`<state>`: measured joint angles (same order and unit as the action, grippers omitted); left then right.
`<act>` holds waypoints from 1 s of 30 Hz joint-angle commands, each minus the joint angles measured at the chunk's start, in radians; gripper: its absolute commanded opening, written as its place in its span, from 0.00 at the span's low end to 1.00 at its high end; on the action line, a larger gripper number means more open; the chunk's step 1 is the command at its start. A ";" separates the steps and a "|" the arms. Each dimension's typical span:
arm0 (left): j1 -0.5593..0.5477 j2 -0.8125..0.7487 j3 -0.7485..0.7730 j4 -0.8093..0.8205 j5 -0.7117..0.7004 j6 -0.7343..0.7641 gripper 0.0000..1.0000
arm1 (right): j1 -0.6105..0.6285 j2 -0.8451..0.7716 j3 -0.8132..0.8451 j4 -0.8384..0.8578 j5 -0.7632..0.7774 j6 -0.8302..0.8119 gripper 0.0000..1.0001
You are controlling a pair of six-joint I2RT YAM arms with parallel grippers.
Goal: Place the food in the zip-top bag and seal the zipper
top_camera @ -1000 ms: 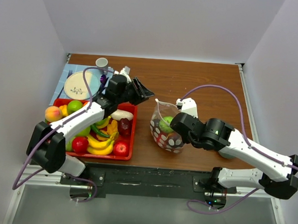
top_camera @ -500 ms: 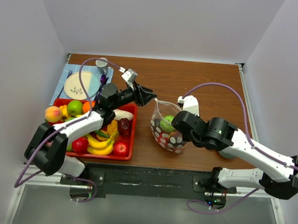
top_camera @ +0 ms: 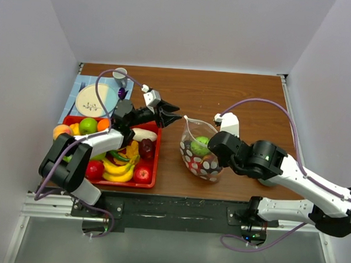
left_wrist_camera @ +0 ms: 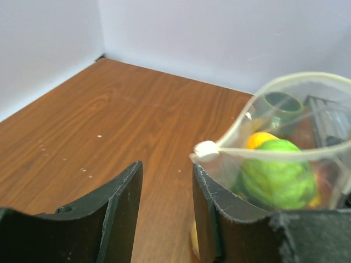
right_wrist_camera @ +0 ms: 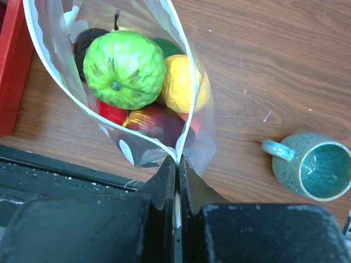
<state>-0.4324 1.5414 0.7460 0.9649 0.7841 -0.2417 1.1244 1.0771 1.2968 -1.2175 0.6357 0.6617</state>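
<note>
My right jaws are closed tight on the rim of the bag (right_wrist_camera: pixel 134 153), pinching the clear dotted plastic at the lower middle of the right wrist view. From that pinch the zipper (right_wrist_camera: pixel 188 55) runs up as a pale strip along both sides of the mouth, which gapes wide. Inside lies food: a bumpy green fruit (right_wrist_camera: pixel 124 68) on top, a yellow fruit (right_wrist_camera: pixel 184 82) to its right, and a dark red fruit (right_wrist_camera: pixel 156 123) below them. A teal mug (right_wrist_camera: pixel 315 170) stands on the surface (top_camera: pixel 236 93) at the lower right of that view, apart from the bag.

My left jaws stand partly open with nothing between them; only bare wood shows in the gap. In the top view they hover over the upper right corner of the red tray (top_camera: pixel 156 160), pointing right toward the bag, which sits in the middle of the frame just right of the tray. In the left wrist view the bag's near corner, with a small white tab (left_wrist_camera: pixel 207 149), is just above the tip of the right-hand finger; I cannot tell if they touch.

Bananas (top_camera: pixel 117 170), a red apple (top_camera: pixel 142 174) and a green apple (top_camera: pixel 88 126) lie in the tray
</note>
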 commanded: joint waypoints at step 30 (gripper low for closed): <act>-0.032 0.249 0.105 0.477 0.262 -0.215 0.48 | -0.002 -0.031 -0.017 0.016 0.012 0.006 0.00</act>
<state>-0.4595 1.7699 0.7994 1.2770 0.9932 -0.4057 1.1244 1.0599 1.2819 -1.2152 0.6327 0.6617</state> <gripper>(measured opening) 0.477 0.018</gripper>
